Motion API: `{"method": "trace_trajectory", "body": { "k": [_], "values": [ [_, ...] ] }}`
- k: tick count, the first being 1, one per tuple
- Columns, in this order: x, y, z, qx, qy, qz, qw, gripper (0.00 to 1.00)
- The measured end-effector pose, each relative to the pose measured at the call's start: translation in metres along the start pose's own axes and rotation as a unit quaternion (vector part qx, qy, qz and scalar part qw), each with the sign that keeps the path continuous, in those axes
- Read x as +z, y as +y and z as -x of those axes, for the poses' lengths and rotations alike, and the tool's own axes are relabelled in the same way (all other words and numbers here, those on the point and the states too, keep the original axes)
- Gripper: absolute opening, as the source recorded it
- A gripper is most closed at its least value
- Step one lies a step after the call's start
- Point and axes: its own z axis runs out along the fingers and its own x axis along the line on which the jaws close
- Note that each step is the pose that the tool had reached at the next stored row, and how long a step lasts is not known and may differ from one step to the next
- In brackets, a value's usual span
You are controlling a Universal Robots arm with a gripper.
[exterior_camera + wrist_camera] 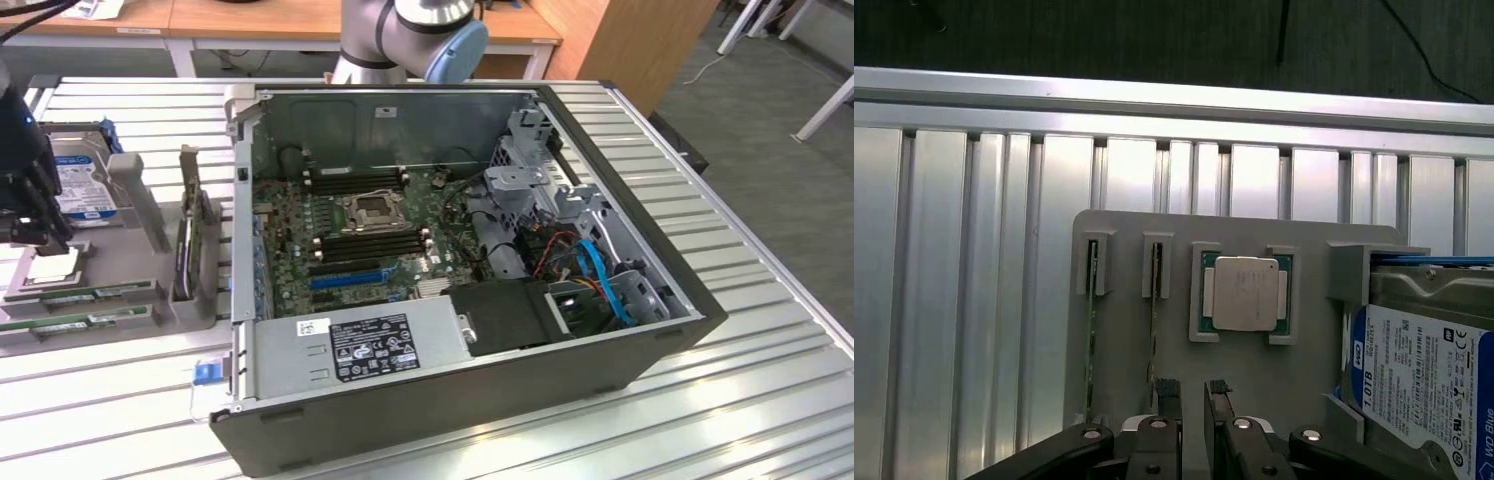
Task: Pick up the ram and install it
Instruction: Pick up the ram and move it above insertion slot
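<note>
Two ram sticks stand on edge in slots of a grey holder (1309, 240). In the wrist view I see them as thin lines, one ram stick (1153, 335) closer to my gripper and the other ram stick (1091, 340) one slot further out. In the exterior view the same green sticks (87, 295) (80, 322) lie at the far left. My gripper (1192, 395) hovers over the holder, open, with nothing between its fingers (1169, 400). One finger is just beside the nearer stick. In the exterior view the gripper (43, 238) hangs dark at the left edge above the holder.
A square silver processor chip (1245, 292) sits in the holder beside the sticks, and a blue-labelled hard drive (1424, 370) stands past it. An upright card stands in the holder, at its side next to the open computer case (641, 345). The motherboard (360, 235) lies inside, on a slatted metal table (120, 400).
</note>
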Motion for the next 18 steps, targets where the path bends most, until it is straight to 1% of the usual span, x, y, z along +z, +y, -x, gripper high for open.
{"method": "trace_trajectory", "body": {
  "k": [5,9,12,15,18],
  "values": [
    [0.0052,-0.0002,-0.0005,0.000,-0.0004,0.0000,1.0000,0.24],
    [0.0079,-0.0003,-0.0007,0.000,-0.0013,0.0000,1.0000,0.24],
    [0.0084,-0.0004,-0.0007,0.000,-0.0033,0.0000,1.0000,0.24],
    [0.0085,-0.0004,-0.0009,0.000,-0.0036,-0.0001,1.0000,0.24],
    [0.0084,-0.0003,-0.0034,0.000,-0.0036,-0.0001,1.0000,0.24]
  ]
}}
